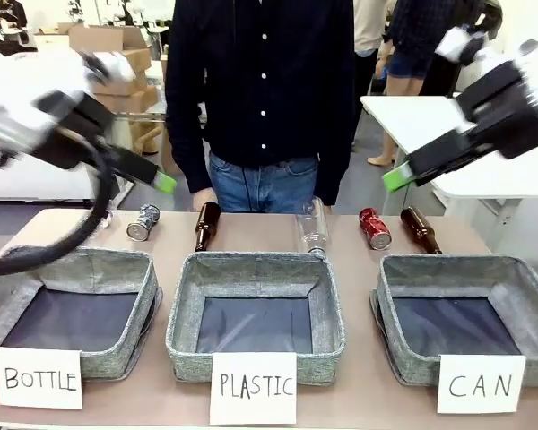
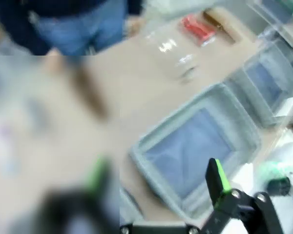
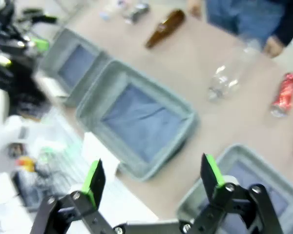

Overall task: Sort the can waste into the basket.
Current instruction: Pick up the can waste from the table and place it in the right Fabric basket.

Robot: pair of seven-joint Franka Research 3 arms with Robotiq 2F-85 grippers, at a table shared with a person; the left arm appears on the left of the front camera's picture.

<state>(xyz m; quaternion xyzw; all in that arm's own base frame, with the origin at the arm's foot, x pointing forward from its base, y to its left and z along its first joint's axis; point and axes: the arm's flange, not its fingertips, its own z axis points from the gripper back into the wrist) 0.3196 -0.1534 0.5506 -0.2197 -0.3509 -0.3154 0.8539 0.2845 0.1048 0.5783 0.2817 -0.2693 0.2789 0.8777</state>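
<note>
The front view gives the CAN card (image 1: 481,383) fronting the basket (image 1: 448,265), whose dark lining lies bare. The red can (image 1: 374,227) lies on the tabletop (image 1: 251,235) just behind it, and the silver can (image 1: 143,222) lies far left. The wrist views show the left gripper (image 2: 157,178) and right gripper (image 3: 154,178) released, grasping nothing.

Three white cards, hand-lettered in black capitals, stand in a row at the front, one before each grey basket. BOTTLE card (image 1: 38,378) fronts the left basket (image 1: 72,260); PLASTIC card (image 1: 253,387) the middle basket (image 1: 251,262); CAN card (image 1: 481,383) the right basket (image 1: 457,264). Print on the red can (image 1: 374,227) and the silver can (image 1: 143,222) — too small to read.
</note>
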